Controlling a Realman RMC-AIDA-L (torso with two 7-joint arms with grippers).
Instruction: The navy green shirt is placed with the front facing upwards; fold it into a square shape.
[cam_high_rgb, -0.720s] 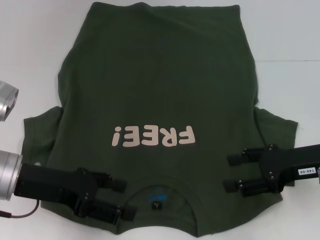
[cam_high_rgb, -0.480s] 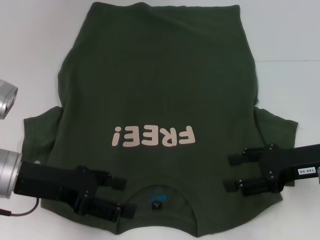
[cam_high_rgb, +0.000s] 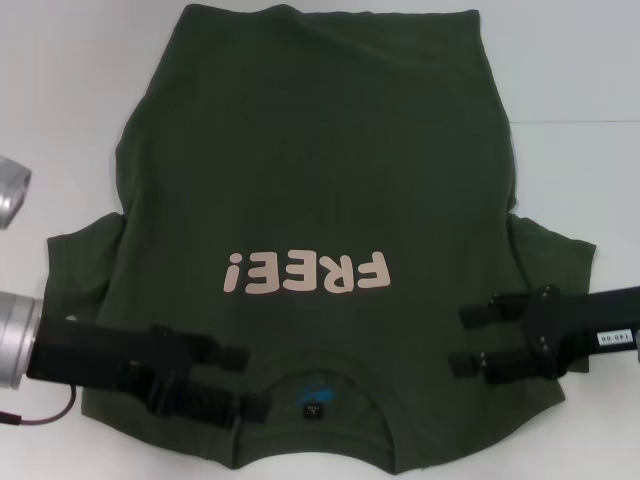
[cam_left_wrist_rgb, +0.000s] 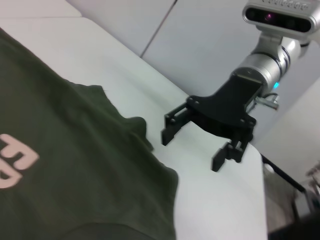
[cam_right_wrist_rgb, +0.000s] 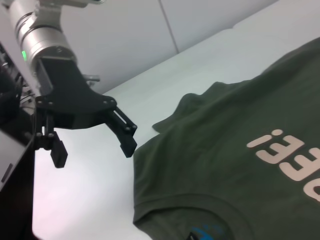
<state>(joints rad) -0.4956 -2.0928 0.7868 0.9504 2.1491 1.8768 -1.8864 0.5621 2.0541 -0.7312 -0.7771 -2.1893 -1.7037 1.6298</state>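
The navy green shirt (cam_high_rgb: 320, 170) lies flat on the white table (cam_high_rgb: 60, 100), front up. Its collar with a blue label (cam_high_rgb: 315, 395) is nearest me, and the pink "FREE!" print (cam_high_rgb: 305, 272) reads upside down. My left gripper (cam_high_rgb: 247, 382) is open over the shirt's shoulder just left of the collar. My right gripper (cam_high_rgb: 465, 340) is open over the other shoulder, beside the right sleeve (cam_high_rgb: 550, 250). Neither holds cloth. The left wrist view shows the right gripper (cam_left_wrist_rgb: 194, 149) above the shirt (cam_left_wrist_rgb: 75, 160). The right wrist view shows the left gripper (cam_right_wrist_rgb: 94, 151) by the shirt (cam_right_wrist_rgb: 225, 165).
Bare white tabletop surrounds the shirt on the left, right and far side. A thin red cable (cam_high_rgb: 40, 418) trails from my left arm near the front edge. Grey wall panels (cam_left_wrist_rgb: 200, 30) stand beyond the table.
My left gripper has shifted slightly farther from me over the shoulder. My right gripper has shifted slightly farther from me. The shirt has not moved.
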